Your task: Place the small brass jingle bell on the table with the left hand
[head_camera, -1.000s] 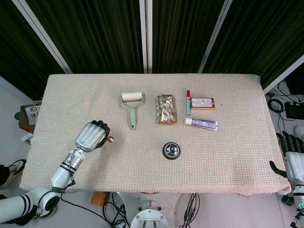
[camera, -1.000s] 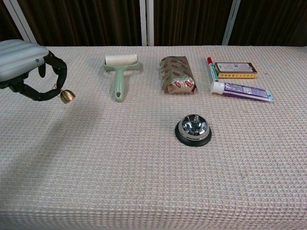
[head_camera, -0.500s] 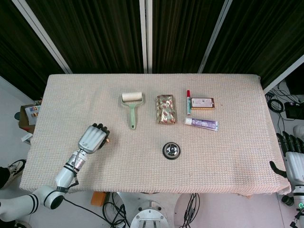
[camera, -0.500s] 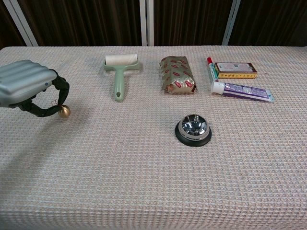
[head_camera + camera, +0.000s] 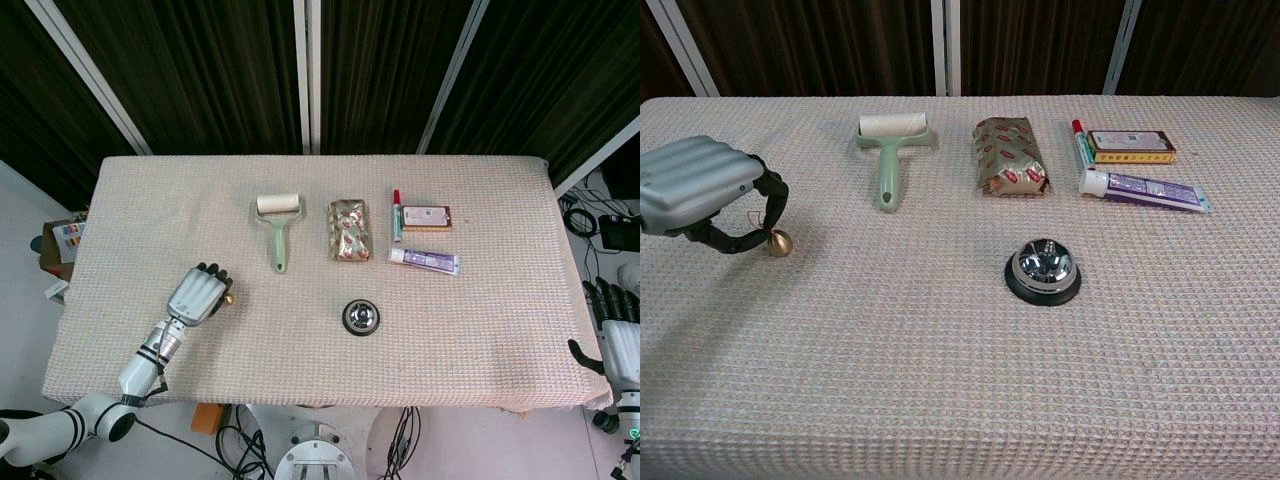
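— Where is the small brass jingle bell [image 5: 778,243] right now?

— At the left side of the table [image 5: 940,380], low at the woven cloth. My left hand [image 5: 702,190] holds it: its red cord is pinched in my curled dark fingertips [image 5: 768,200], and the bell hangs just under them. From the chest view it looks to be touching the cloth, though I cannot say for sure that its weight rests there. In the head view it is only a small gold spot at the edge of my left hand [image 5: 200,296].

— And your other hand?

— My right hand [image 5: 612,335] is off the right edge of the table, well apart from everything. Whether its fingers are spread or curled I cannot tell.

— What else lies there?

— Along the far side, left to right: a green lint roller [image 5: 890,150], a foil-wrapped packet [image 5: 1010,157], a red-capped tube [image 5: 1079,143], a flat box [image 5: 1130,146] and, just nearer, a purple toothpaste tube [image 5: 1143,190]. A chrome call bell [image 5: 1042,270] sits near the middle.
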